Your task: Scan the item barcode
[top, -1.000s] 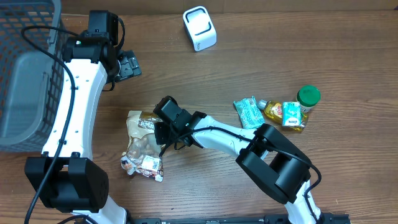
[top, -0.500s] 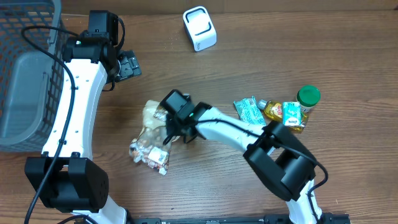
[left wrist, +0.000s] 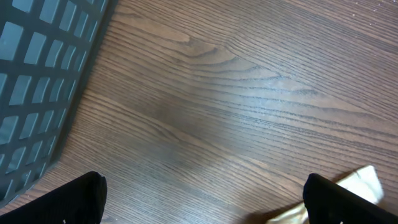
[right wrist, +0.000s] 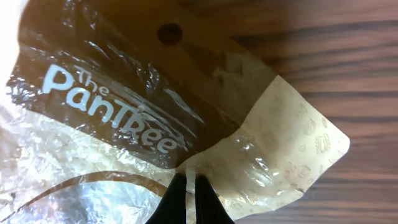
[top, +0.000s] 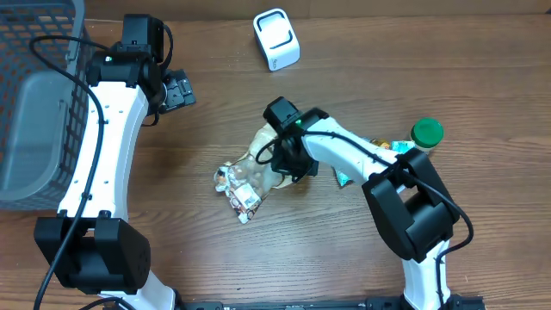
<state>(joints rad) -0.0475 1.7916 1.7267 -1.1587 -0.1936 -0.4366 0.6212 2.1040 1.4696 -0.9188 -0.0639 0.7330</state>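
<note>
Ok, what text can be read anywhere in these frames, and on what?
"The PanTree": white lettering on the bag, right wrist view.
The bag's other print, overhead view: too small to read.
Label on the bottle: too small to read.
Scanner: no text shows.

One brown-and-clear plastic snack bag (top: 248, 177), one white box scanner (top: 276, 39), one grey mesh basket (top: 43, 26), one green-lidded jar (top: 427, 132).

I can read only "The PanTree", in pale lettering on the brown panel of my snack bag (right wrist: 118, 118)
</note>
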